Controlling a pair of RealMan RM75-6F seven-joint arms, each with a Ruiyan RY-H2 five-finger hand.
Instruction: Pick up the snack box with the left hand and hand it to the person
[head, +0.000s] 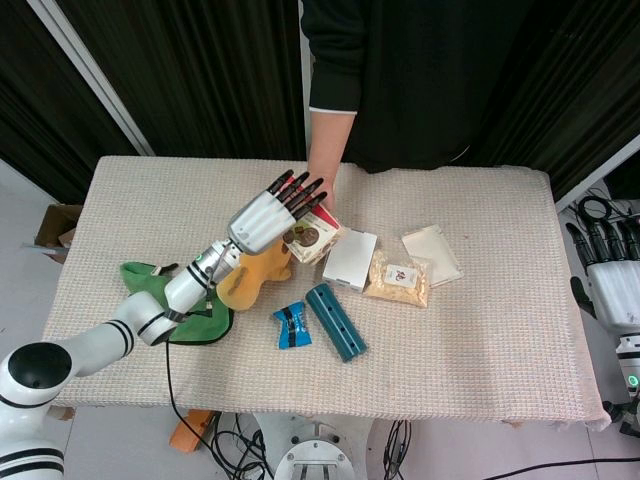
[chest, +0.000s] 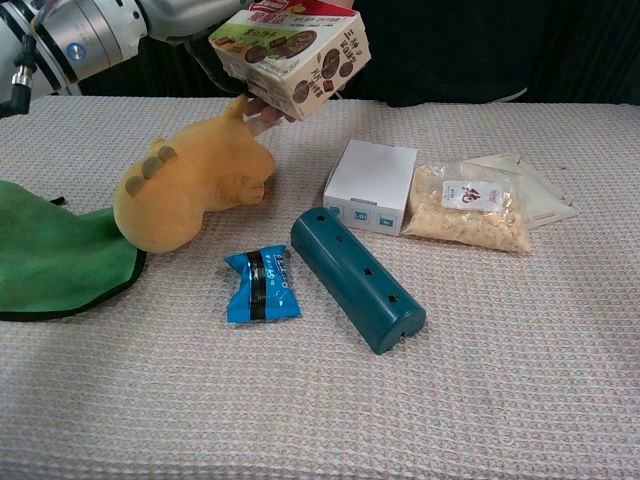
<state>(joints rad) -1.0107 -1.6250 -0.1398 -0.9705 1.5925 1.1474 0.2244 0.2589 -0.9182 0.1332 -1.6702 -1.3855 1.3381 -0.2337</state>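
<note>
Left hand (head: 266, 216) rests open on the snack box (head: 311, 236) off the table, fingers laid over its top, dark fingertips pointing toward the person's hand (head: 318, 192) at the far edge. In the chest view the snack box (chest: 293, 57) hangs tilted above the yellow plush toy (chest: 190, 186), and the person's fingers show just beneath its lower edge (whether they actually touch the box cannot be told).

Right hand (head: 611, 272) sits at the far right edge of the head view, off the table, fingers upright and somewhat apart, nothing in it.

On the woven tablecloth (head: 480, 330): green cloth (chest: 50, 258) at left with the plush toy resting partly on it. Blue snack packet (chest: 261, 284) lies just beside a teal cylinder (chest: 357, 279), which lies on its side at an angle. Behind the cylinder, a white box (chest: 371, 185); touching its right side, a clear bag of pale crumbs (chest: 467, 211), which overlaps a flat beige packet (chest: 530, 190). The person stands at the far side in dark clothing.
</note>
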